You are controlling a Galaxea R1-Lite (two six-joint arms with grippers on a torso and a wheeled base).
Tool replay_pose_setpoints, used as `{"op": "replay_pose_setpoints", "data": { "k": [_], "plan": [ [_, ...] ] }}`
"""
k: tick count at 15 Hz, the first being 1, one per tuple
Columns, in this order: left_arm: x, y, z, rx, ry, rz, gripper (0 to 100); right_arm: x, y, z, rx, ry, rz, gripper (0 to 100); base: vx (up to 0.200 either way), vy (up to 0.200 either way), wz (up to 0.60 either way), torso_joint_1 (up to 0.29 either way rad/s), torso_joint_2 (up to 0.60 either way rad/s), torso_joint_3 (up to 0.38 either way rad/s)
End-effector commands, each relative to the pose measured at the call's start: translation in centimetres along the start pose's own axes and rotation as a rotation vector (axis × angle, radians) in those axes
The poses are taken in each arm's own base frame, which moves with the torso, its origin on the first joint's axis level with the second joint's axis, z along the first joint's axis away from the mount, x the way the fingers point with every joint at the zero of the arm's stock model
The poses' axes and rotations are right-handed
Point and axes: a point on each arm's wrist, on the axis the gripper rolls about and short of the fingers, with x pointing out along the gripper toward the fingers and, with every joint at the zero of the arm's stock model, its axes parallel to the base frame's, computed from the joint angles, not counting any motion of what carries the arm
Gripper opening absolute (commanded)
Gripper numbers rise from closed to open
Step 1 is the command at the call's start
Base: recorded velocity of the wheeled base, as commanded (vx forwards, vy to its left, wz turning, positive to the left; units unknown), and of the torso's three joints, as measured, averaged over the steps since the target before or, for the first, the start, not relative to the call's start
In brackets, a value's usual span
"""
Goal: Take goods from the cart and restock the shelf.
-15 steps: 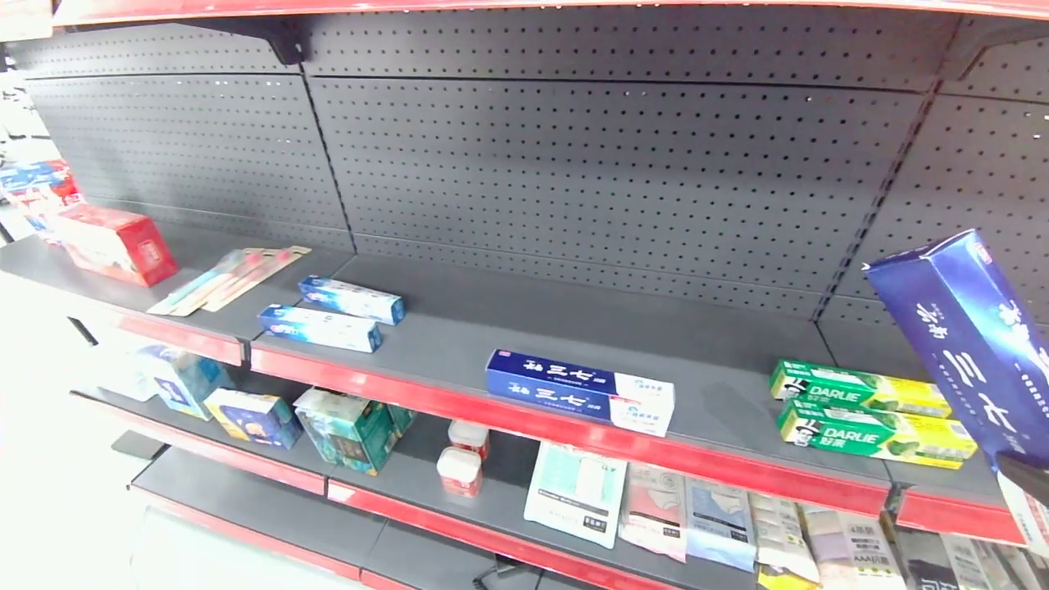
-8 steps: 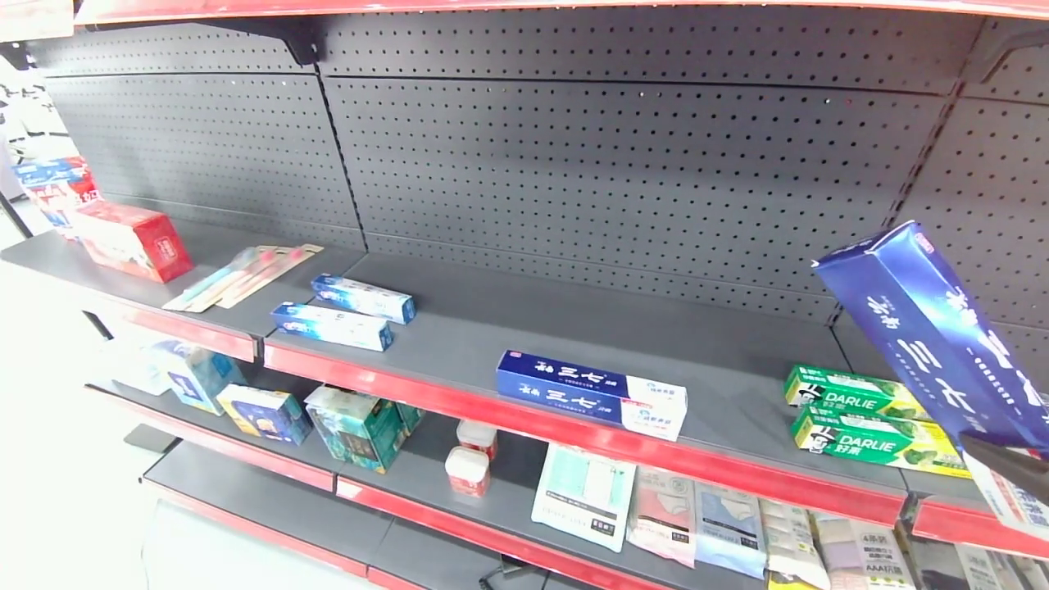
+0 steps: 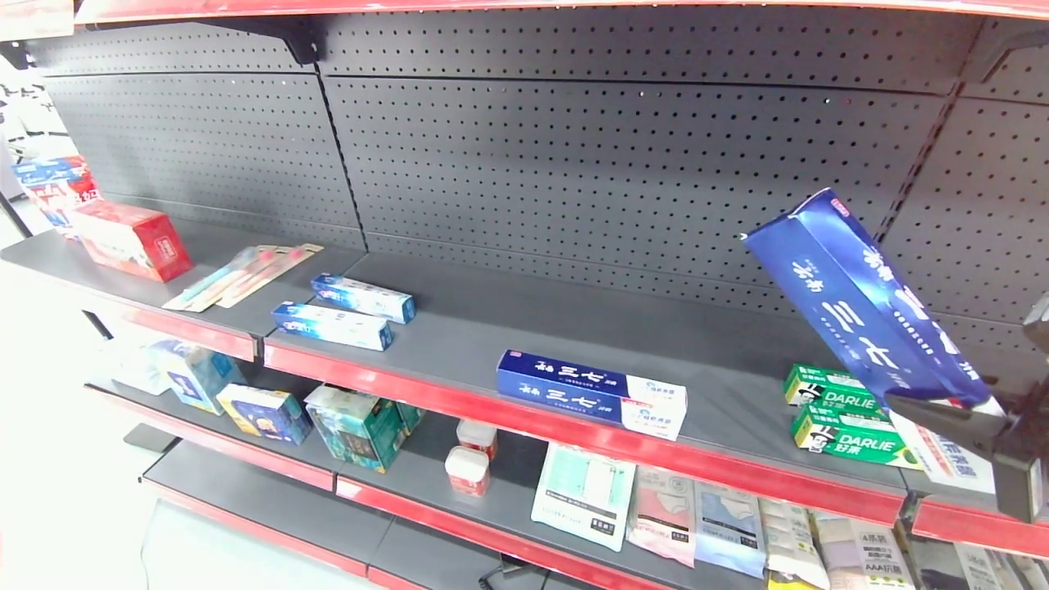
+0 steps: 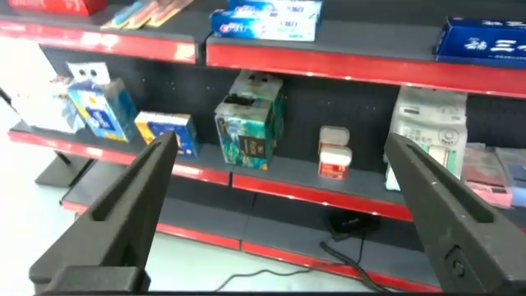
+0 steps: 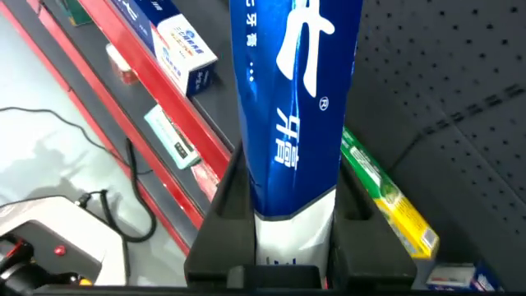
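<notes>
So the shelf (image 3: pixel 524 319) is a long grey deck with a red front lip and a pegboard back. The blue box (image 3: pixel 860 303) is up in the air over its right end, tilted with its top leaning left, above the two green boxes (image 3: pixel 844 418). The right gripper (image 3: pixel 975 426) is clamped on the blue box's white lower end, one finger on each side. A second blue box (image 3: pixel 590 393) lies flat at the front edge, mid-shelf. Further left sit two pale boxes (image 3: pixel 344 311), with a red box (image 3: pixel 131 242) at the far left. The left gripper (image 4: pixel 279 144) hangs low with its fingers spread wide, holding nothing.
</notes>
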Motion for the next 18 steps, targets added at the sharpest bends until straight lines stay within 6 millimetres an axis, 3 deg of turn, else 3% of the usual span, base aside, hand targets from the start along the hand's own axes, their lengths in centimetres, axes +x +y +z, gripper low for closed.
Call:
{"op": "replay_pose_setpoints", "data": {
  "k": [1, 5, 9, 12, 14, 18],
  "plan": [
    [0.1, 0.0, -0.3, -0.001, 0.010, -0.001, 100, 1.8, -0.1, 0.6, 0.020, 0.029, 0.044, 0, 0.000, 0.000, 0.00, 0.000, 0.00, 0.000],
    [0.1, 0.0, -0.4, -0.029, 0.009, -0.009, 100, 3.4, -0.8, 2.0, 0.072, 0.026, 0.055, 0, 0.000, 0.000, 0.00, 0.000, 0.00, 0.000],
    [0.4, -0.4, -0.5, -0.046, -0.029, -0.121, 100, 4.7, -0.8, 1.8, 0.101, 0.061, 0.074, 0, 0.000, 0.000, 0.00, 0.000, 0.00, 0.000],
    [0.4, -0.3, -0.5, 0.083, -0.036, -0.065, 100, 5.7, -1.0, 2.0, 0.102, 0.080, 0.085, 0, 0.000, 0.000, 0.00, 0.000, 0.00, 0.000],
    [0.4, -0.2, -0.5, -0.028, -0.033, -0.029, 100, 6.4, -0.9, 2.3, 0.096, 0.081, 0.098, 0, 0.000, 0.000, 0.00, 0.000, 0.00, 0.000],
    [0.4, -0.5, -0.5, -0.005, -0.033, -0.176, 100, 7.8, -1.0, 3.0, 0.083, 0.033, 0.093, 0, 0.000, 0.000, 0.00, 0.000, 0.00, 0.000]
  ]
}}
